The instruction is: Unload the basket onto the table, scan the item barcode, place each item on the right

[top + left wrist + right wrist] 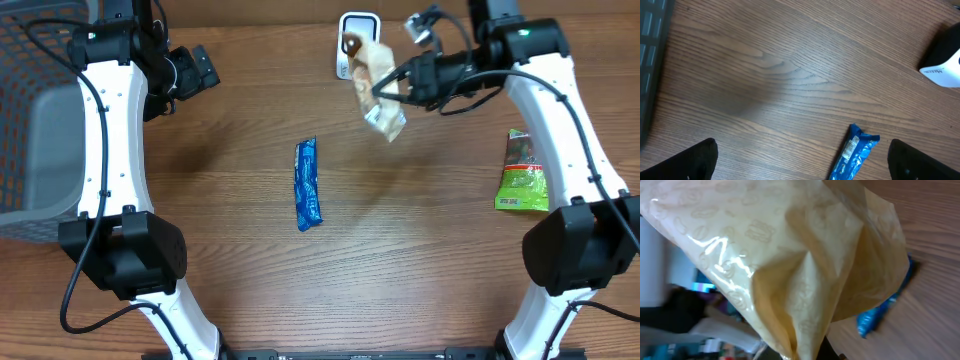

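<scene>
**A:** The right jaws are clamped on the tan packet (375,92), pinching its right edge about midway along. The left jaws stand wide open with nothing in them, at the far left beside the basket (30,90).

**B:** Where does the packet sit from the jaws?

**A:** It hangs to the left of the right jaws, up off the counter (220,230). Its long axis runs far to near, with the near end swung slightly right. From above, its far end overlaps the white scanner (357,22). I can't tell whether they touch.

**B:** So it's the right arm's job?

**A:** I'd say so. The left jaws are well apart from it. The move depends on turning the barcode toward the scanner, and no barcode shows in any view.

**B:** What's around it?

**A:** A blue packet (309,185) lies mid-counter and a green packet (523,172) lies at the right.
</scene>
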